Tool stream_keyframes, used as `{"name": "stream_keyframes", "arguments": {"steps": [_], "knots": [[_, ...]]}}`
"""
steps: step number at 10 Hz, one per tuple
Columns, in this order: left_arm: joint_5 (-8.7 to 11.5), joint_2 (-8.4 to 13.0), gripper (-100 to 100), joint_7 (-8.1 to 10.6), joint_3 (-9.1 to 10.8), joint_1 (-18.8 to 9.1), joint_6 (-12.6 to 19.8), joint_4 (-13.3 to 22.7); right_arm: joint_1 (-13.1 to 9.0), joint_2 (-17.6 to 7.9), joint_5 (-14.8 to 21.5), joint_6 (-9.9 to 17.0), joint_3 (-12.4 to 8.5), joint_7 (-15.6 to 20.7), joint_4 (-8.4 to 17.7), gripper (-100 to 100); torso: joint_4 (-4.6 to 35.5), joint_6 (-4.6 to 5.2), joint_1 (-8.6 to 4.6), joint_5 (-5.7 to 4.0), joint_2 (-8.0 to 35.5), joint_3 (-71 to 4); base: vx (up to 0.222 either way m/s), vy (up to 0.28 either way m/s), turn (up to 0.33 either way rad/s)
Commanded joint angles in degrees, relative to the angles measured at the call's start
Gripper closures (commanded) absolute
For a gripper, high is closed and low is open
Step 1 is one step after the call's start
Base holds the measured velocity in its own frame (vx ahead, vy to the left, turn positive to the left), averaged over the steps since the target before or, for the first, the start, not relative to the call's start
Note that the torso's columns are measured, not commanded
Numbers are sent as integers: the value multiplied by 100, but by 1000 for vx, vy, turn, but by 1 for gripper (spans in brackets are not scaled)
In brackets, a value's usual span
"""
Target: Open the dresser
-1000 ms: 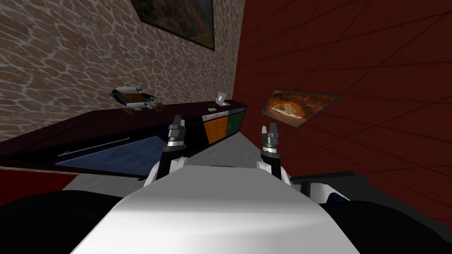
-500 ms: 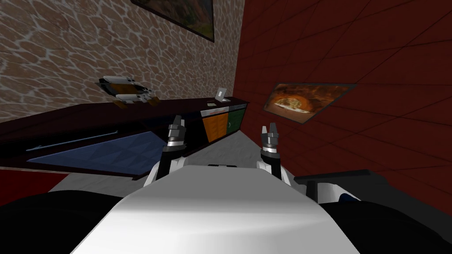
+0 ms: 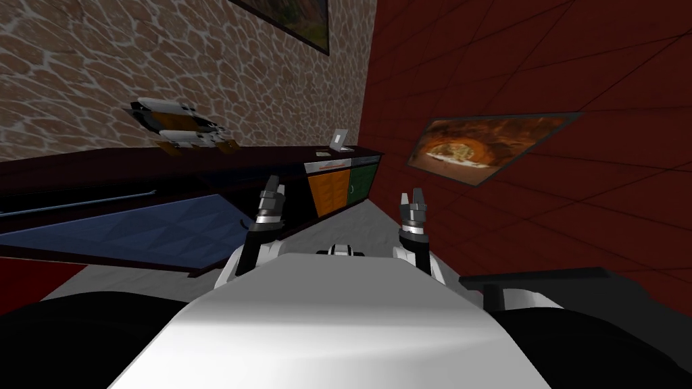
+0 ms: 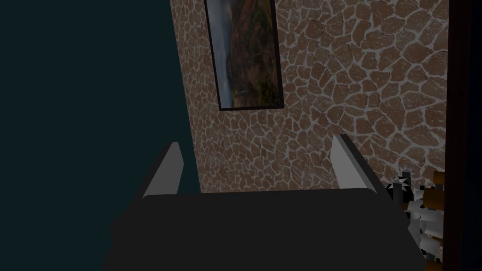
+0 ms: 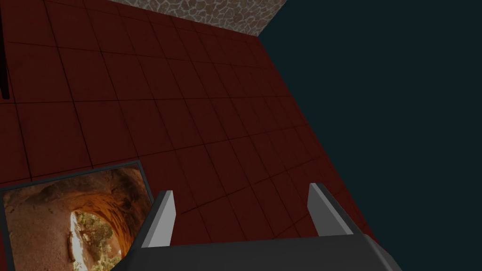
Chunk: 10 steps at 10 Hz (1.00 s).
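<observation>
The dresser (image 3: 203,162) is long and dark and runs along the stone wall on my left. A blue panel (image 3: 135,233) juts out from its front, and a thin bar handle (image 3: 81,204) lies above it. At the dresser's far end are an orange door (image 3: 329,191) and a green door (image 3: 361,182). My left gripper (image 3: 272,192) is raised before my chest, just off the blue panel's near corner and apart from it. Its fingers (image 4: 164,171) stand open and hold nothing. My right gripper (image 3: 412,201) is raised by the red wall, open (image 5: 242,214) and holding nothing.
A white and orange model craft (image 3: 177,125) sits on the dresser top, also seen beside my left gripper (image 4: 423,216). A small grey open laptop stands near the far end. Grey floor (image 3: 351,226) runs ahead. A dark slab on a white base (image 3: 534,278) is at my right.
The whole head view has shifted: dresser and model slid left and the red wall's picture grew, so I have moved. Both arms keep the same pose.
</observation>
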Motion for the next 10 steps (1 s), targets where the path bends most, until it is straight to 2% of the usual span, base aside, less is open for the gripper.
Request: {"name": "stream_keyframes", "arguments": {"steps": [1, 5, 10], "knots": [[118, 232, -100, 53, 121, -45, 190, 115, 1, 0, 0, 0, 0, 0, 0, 0, 3, 0, 5, 0, 0, -9, 219, -85, 86], [347, 290, -100, 151, 356, -152, 559, 369, 1, 0, 0, 0, 0, 0, 0, 0, 16, 0, 18, 4, 37, 13, 268, -125, 105], [592, 332, -100, 256, 608, -268, 954, 645, 1, 0, 0, 0, 0, 0, 0, 0, 11, 0, 25, 6, 26, 5, 223, -131, 95]]}}
